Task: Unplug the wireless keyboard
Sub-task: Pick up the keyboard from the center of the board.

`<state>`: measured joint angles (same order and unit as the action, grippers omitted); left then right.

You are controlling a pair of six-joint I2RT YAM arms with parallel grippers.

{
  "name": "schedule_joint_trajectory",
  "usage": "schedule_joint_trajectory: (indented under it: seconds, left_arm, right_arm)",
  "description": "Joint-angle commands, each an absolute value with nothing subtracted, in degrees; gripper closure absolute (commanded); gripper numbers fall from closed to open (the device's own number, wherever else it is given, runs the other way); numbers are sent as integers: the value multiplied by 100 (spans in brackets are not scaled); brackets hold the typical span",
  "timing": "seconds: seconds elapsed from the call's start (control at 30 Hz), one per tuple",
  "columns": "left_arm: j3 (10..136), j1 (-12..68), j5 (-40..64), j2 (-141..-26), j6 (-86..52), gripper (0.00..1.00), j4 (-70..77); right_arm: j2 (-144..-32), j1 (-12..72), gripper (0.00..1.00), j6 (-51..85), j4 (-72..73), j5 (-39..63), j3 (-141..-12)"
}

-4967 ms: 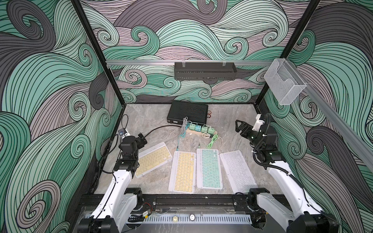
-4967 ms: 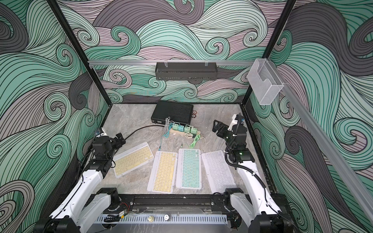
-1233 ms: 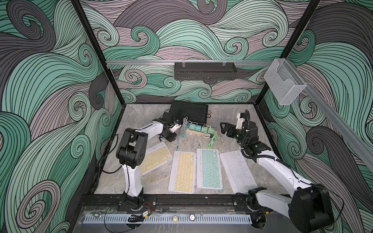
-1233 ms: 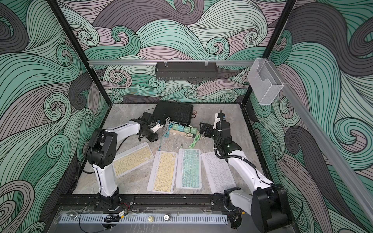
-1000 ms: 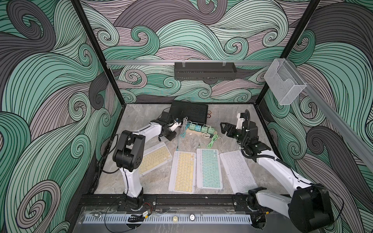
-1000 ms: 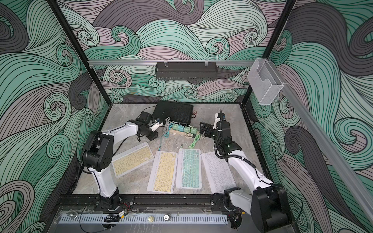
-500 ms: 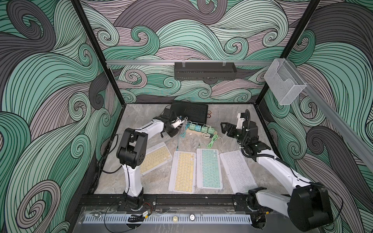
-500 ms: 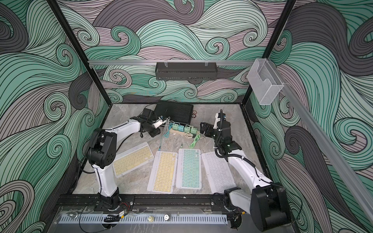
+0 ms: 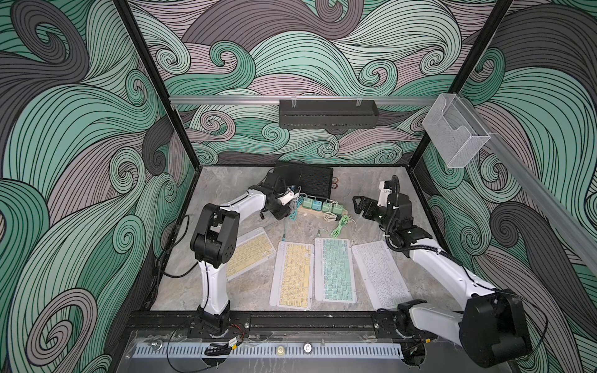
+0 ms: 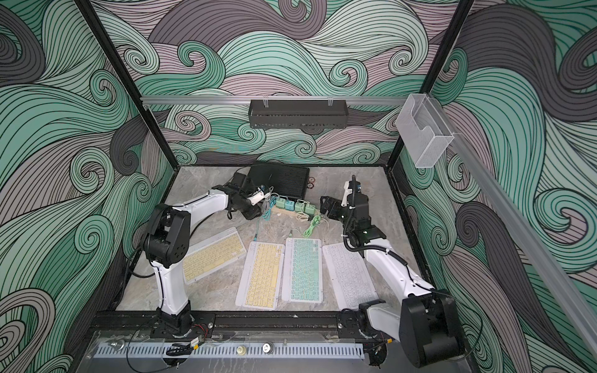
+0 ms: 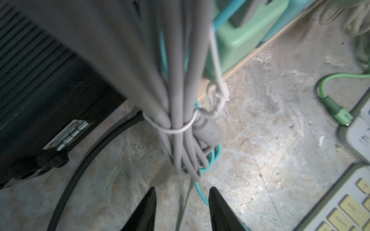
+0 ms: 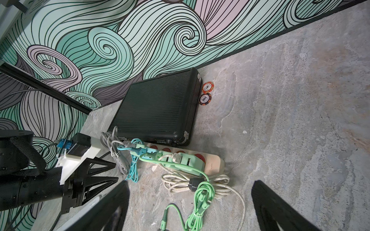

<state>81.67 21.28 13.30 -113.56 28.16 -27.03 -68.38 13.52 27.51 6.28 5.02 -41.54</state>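
Beside power strip (image 12: 212, 163), left gripper (image 11: 182, 202), jaws apart

In the left wrist view, the grey cable bundle (image 11: 180, 112) hanging just ahead of the left gripper (image 11: 182, 189) was badly out of focus near the lens. It ran off the picture's edge, so its upper end could not be seen. It hid most of the teal cable (image 11: 202, 195) that passed between the parted fingers, whose bases were cut off. Beyond the bundle, the green chargers (image 11: 240, 40) were blurred and cropped. Off to one side of the fingers, a green plug (image 11: 338, 117) lay at the edge of a cropped keyboard (image 11: 357, 136); whether it was seated could not be told. In both top views the fingertips merged with the gripper's dark body, and the ports were too small to make out.
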Motion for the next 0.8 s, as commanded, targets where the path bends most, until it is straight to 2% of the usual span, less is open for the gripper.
schedule_joint_trajectory:
  seconds: [0.0,0.37,0.67,0.77]
  left_arm:
    - [8569,2149,1854,-11544,2310,54,-2841]
    - [9114,1978,2116,-12129,1305,54,-3032]
    - [9096,2022,1609,-12192,1160,52,-3227]
    - [9069,2098,1529,-12165,1216,54,-3238]
  right_arm:
    - [-6867,1324,6,2839,686,577,-4201]
    - [-6835,1460,11,3465,923,1230,-4166]
    - [-6375,2113,12,3494,419,950,-4193]
    - [-6113,2299,12,3496,282,739,-4119]
